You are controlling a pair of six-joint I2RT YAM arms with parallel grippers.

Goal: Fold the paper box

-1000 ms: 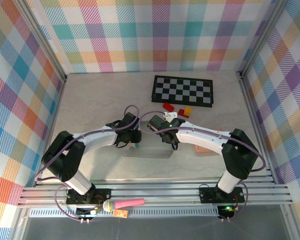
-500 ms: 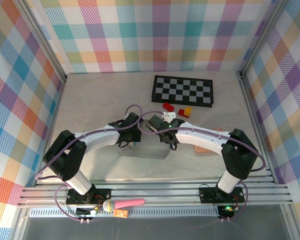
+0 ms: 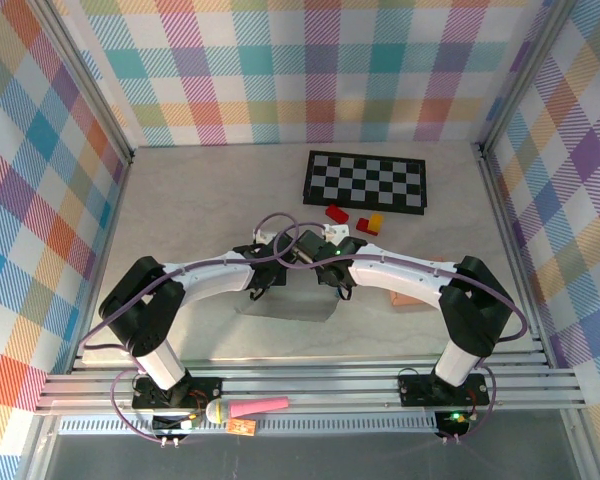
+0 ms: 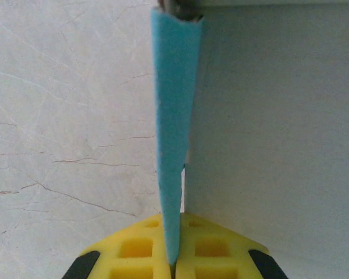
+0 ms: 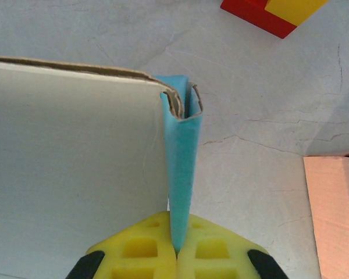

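Where the two arms meet at mid-worktop [image 3: 180, 220], the box [image 3: 290, 306] lies as a grey sheet on the near side of their wrists. Left jaws are clenched on one edge of it: the left pad [image 4: 171, 116] lies flat against the card, and the panel runs off to its right. Right jaws are clenched on the box too, at a corner, with frayed brown card edges showing well beyond the tips of the right pads [image 5: 180, 174]. Red and yellow blocks [image 3: 336, 212] sit just beyond the wrists. Farther back lies a chessboard [image 3: 365, 182]. Beside the right arm lies a tan card [image 3: 412, 298].
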